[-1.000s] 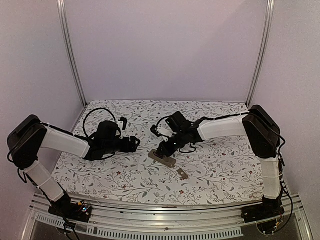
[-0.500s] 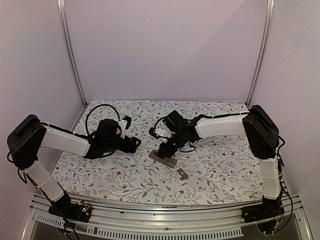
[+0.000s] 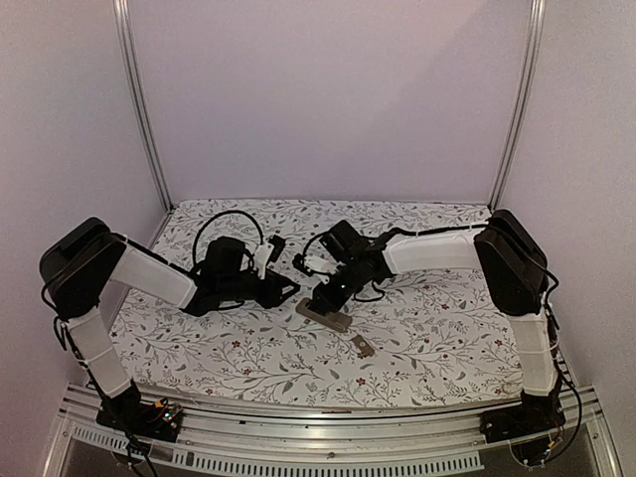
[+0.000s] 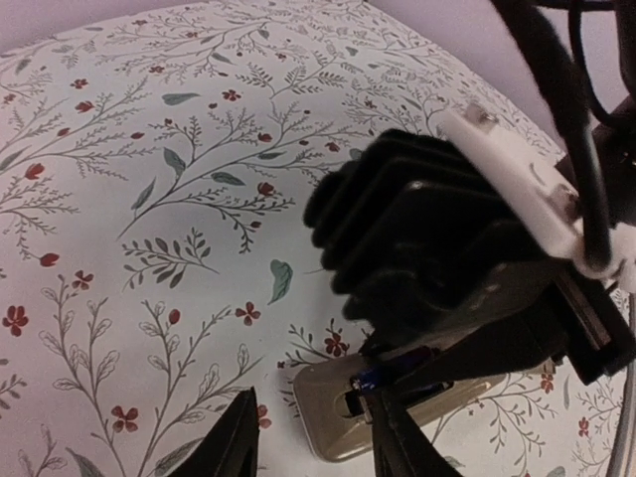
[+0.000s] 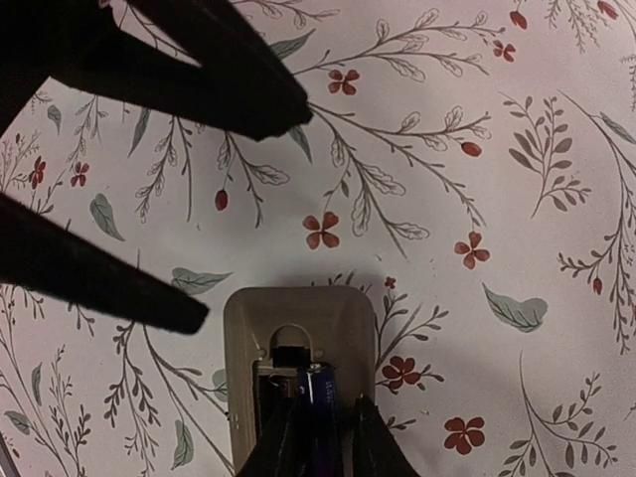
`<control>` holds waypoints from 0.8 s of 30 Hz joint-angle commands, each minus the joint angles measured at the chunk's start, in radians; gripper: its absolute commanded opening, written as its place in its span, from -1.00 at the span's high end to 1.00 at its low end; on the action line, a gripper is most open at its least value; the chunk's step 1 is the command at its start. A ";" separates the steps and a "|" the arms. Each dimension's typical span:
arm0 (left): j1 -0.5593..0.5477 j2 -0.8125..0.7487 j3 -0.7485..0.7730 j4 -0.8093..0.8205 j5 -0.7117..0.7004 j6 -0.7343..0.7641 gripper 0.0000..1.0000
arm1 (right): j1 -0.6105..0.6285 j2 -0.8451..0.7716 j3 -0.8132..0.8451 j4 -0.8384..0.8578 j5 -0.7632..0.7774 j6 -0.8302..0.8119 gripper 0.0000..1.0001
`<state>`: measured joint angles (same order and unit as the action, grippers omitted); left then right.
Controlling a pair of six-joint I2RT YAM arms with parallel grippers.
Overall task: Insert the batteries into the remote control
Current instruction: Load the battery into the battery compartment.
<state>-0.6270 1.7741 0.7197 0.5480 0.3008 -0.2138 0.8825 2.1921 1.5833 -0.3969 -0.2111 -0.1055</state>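
The right gripper (image 5: pixel 320 442) has its jaws drawn narrow, one tip on either side of a battery (image 5: pixel 315 393). Whether they press it or only flank it, I cannot tell. The battery points straight ahead of the tips and lies along the dark recess of the remote (image 5: pixel 248 338), so the grip looks meant to seat it lengthwise in its slot. It is a thin dark stick with a bluish sheen, its far end against the small notch at the recess's end. The recess beside it is too dark to show whether another battery is there.

The remote lies back-up beneath these jaws, a tan-grey bar with rounded corners, flat on the flowered cloth (image 5: pixel 517 149).

The left gripper (image 4: pixel 320 442) has its jaws spread, pinching nothing. The remote's near end sits just ahead of its tips, probably so it can steady the bar. A small flat cover (image 3: pixel 364 346) lies apart, past the remote's other end.
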 commanded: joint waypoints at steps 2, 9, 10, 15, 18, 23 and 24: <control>0.001 0.024 0.019 0.044 0.085 0.068 0.23 | 0.006 0.052 -0.037 -0.052 0.009 -0.010 0.55; 0.004 0.024 0.021 0.010 0.060 0.086 0.23 | 0.007 0.009 -0.016 -0.044 -0.007 -0.002 0.55; 0.004 0.024 0.018 0.014 0.062 0.084 0.23 | 0.007 -0.001 -0.014 -0.043 -0.008 -0.001 0.55; 0.003 0.024 0.016 0.011 0.065 0.088 0.22 | 0.008 -0.042 -0.006 -0.042 -0.035 0.015 0.51; 0.003 0.019 0.016 0.009 0.067 0.095 0.22 | 0.009 -0.063 -0.008 -0.032 -0.064 0.027 0.49; 0.004 0.015 0.017 0.004 0.070 0.096 0.22 | 0.009 -0.078 -0.013 -0.026 -0.036 0.039 0.58; 0.004 0.013 0.017 0.004 0.071 0.098 0.22 | 0.009 -0.079 -0.015 -0.027 -0.035 0.039 0.58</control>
<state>-0.6270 1.7870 0.7288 0.5613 0.3588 -0.1337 0.8845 2.1647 1.5784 -0.4072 -0.2474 -0.0845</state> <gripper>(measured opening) 0.390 0.212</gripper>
